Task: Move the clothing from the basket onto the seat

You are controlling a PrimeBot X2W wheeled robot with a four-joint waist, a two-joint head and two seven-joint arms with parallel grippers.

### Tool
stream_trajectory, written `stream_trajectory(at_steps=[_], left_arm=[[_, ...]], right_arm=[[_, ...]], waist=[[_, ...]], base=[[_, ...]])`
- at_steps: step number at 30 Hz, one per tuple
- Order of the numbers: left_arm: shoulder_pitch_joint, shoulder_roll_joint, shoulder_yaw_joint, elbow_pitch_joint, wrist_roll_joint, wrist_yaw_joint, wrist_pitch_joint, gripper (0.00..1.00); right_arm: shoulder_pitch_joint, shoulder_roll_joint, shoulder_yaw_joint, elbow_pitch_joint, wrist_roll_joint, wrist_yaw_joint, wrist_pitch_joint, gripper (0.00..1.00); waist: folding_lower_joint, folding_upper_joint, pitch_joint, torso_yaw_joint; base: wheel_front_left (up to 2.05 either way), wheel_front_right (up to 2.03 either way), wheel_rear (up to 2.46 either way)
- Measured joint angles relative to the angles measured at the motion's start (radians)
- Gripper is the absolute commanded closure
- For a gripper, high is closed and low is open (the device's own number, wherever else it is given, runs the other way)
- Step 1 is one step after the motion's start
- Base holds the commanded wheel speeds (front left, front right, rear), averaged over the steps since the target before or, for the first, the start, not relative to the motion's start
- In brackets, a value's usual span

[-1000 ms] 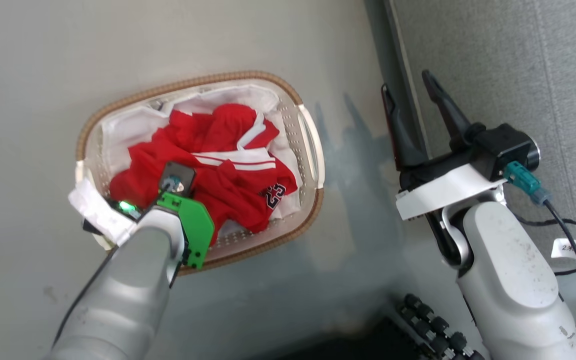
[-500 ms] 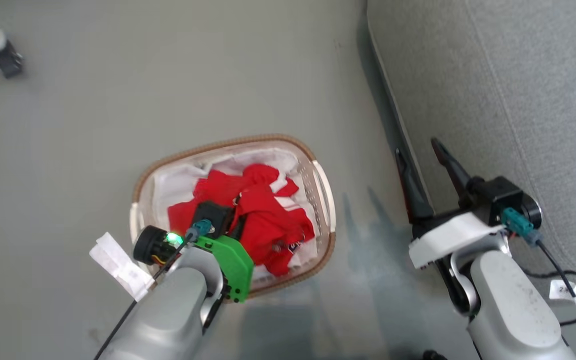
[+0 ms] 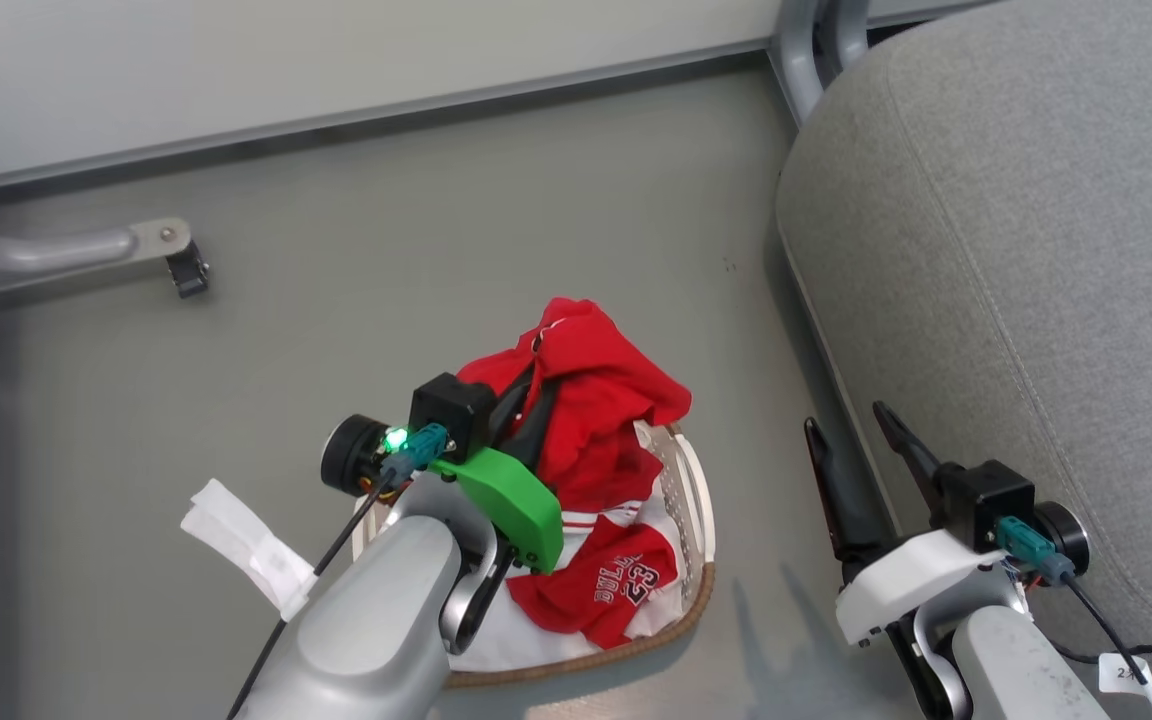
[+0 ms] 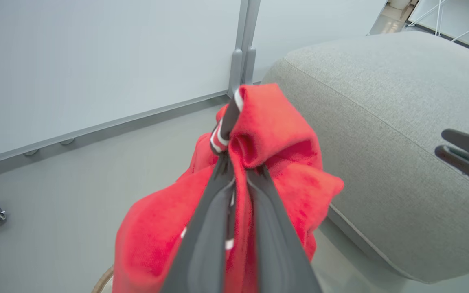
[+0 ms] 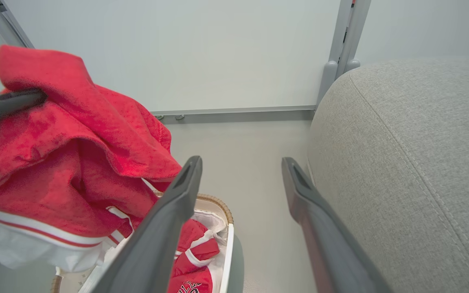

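Observation:
My left gripper (image 3: 539,352) is shut on a red garment (image 3: 606,410) and holds it lifted above the basket (image 3: 691,490); the wrist view has the red cloth (image 4: 275,154) bunched over my closed fingers (image 4: 259,228). A second red jersey (image 3: 611,590) with "BULLS 23" lettering lies in the basket on the white liner. The grey seat (image 3: 1016,260) fills the right side. My right gripper (image 3: 851,425) hangs open and empty between basket and seat; the right wrist view shows its fingers (image 5: 177,203) spread, the hanging garment (image 5: 75,150) to their left and the seat (image 5: 413,162) to their right.
Grey floor (image 3: 386,250) runs to a pale wall with a metal base rail (image 3: 386,110). A caster on a metal leg (image 3: 186,270) stands at the left. A metal post (image 3: 801,40) rises behind the seat's corner.
My left gripper has lifted a red garment up out of the basket. The head camera has tilted up, bringing the wall, the caster and more of the seat into view.

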Motion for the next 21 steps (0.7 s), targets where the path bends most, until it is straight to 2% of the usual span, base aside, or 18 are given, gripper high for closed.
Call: stream_trajectory(at_steps=[6,12,21], left_arm=[[0.016,-0.001,0.082,-0.156,0.049,-0.003,0.000,1.00],[0.025,-0.001,0.122,-0.271,0.068,-0.011,-0.002,1.00],[0.045,-0.001,0.115,-0.300,0.079,-0.018,-0.002,1.00]], right_arm=[[0.040,-0.003,-0.014,-0.003,-0.008,0.000,0.000,0.00],[0.060,0.001,-0.013,0.005,-0.009,0.000,0.000,0.00],[0.073,0.008,-0.007,0.008,-0.007,0.000,0.000,0.00]], waist=[[0.0000,0.0000,-0.072,0.035],[0.0000,0.0000,-0.125,0.060],[0.0000,0.0000,-0.160,0.068]], base=[[0.00,0.00,0.00],[0.00,0.00,0.00],[0.00,0.00,0.00]])
